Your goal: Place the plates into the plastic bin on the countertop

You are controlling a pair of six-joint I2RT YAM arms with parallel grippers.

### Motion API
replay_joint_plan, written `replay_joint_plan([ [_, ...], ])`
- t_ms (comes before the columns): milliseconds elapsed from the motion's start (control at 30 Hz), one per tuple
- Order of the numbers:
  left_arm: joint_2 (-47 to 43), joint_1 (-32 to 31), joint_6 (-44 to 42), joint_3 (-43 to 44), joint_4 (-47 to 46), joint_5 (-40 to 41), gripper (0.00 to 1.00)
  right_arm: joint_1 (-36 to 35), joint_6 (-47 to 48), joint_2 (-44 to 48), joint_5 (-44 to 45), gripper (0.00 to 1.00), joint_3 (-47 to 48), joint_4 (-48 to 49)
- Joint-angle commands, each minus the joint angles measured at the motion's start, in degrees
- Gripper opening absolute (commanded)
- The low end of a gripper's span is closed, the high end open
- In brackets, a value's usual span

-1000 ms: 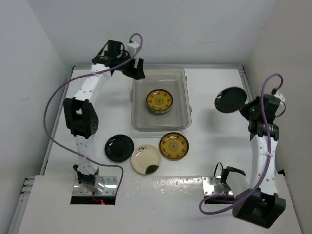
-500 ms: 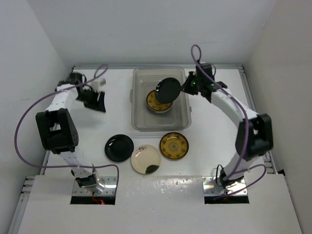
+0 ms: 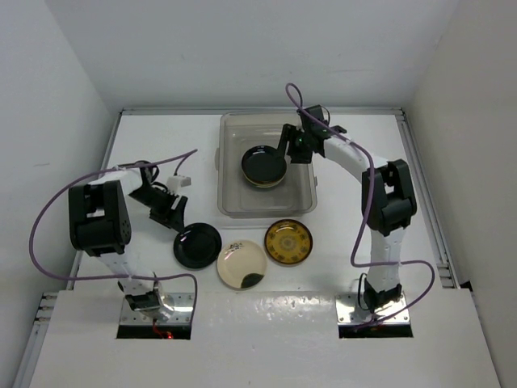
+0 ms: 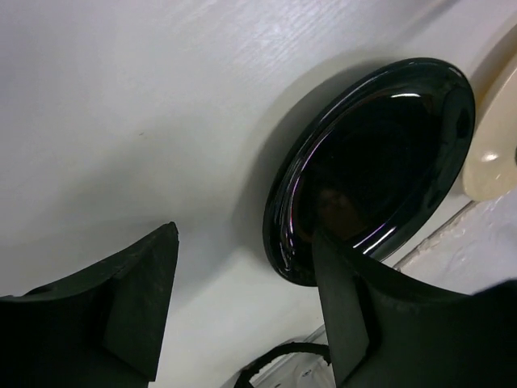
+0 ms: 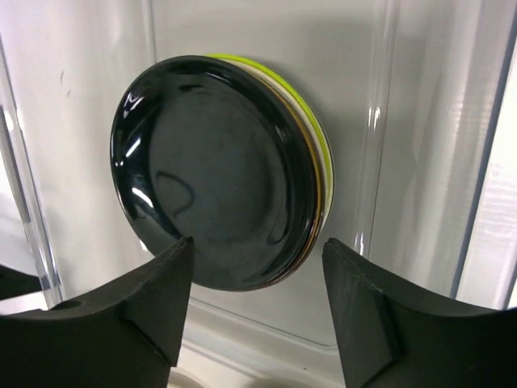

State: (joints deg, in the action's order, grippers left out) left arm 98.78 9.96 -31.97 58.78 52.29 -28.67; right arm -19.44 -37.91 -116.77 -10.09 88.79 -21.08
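Showing the flat white countertop [image 3: 363, 234] bearing the clear greyish rectangular plastic bin [image 3: 229, 206], its saucer stack topped by a glossy black round plate [image 3: 263, 165]; the right gripper [image 5: 257, 267] gapes wide and empty above that stack; the left gripper [image 4: 242, 242], equally wide and empty, hangs at the loose black saucer [image 3: 197, 245], beside the cream blotched saucer [image 3: 241, 264] and yellow-brown patterned saucer [image 3: 288, 242]

From above and behind the arm bases [image 3: 149, 303], the top external camera takes in the whole bench [image 3: 145, 137]. The left wrist camera looks closely at the loose black plate [image 4: 380, 162], and the right wrist camera looks into the bin [image 5: 428, 121]; the overhead view shows both.
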Motion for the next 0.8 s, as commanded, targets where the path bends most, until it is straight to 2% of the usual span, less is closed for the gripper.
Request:
replay_joint_plan([
  [0,2.89,-2.22,-3.89,-1.47,-0.60,1.76,0.68,-1.03,5.38,4.18,0.85,0.65,2.70,-2.73],
  [167,7.91,-5.03,-4.42,-2.09,-0.61,3.08,0.66,-0.69,6.27,11.20,3.75,0.65,-2.03,-1.95],
  [267,9.49,-7.31,-4.42,-2.09,-1.22,4.14,0.60,0.10,5.48,19.35,5.33,0.65,-6.68,-0.28],
  [300,10.11,-7.84,-3.90,-2.09,-2.19,5.01,0.51,0.54,5.22,20.69,5.51,0.65,-9.05,0.25],
  [367,10.90,-8.46,-3.28,-2.09,-2.20,5.55,0.44,1.42,3.90,26.29,6.57,0.65,-14.57,1.73],
  [467,11.61,-7.94,-3.28,-1.57,-1.67,5.03,0.28,3.43,2.50,32.19,7.36,0.65,-20.91,3.76],
  [500,12.13,-7.93,-3.28,-1.57,-1.15,5.02,0.10,3.88,2.23,34.83,8.41,0.65,-23.55,3.85],
  [533,12.14,-7.93,-3.28,-1.05,-1.14,5.02,0.00,4.67,2.31,35.90,8.76,0.65,-24.80,3.77],
  [633,11.61,-5.22,-2.58,1.59,0.61,5.55,0.00,7.13,2.05,42.48,9.91,0.65,-29.63,2.89],
  [767,10.47,1.28,-2.58,12.54,5.09,5.21,0.00,11.96,1.53,47.68,9.56,0.65,-35.60,2.80],
])
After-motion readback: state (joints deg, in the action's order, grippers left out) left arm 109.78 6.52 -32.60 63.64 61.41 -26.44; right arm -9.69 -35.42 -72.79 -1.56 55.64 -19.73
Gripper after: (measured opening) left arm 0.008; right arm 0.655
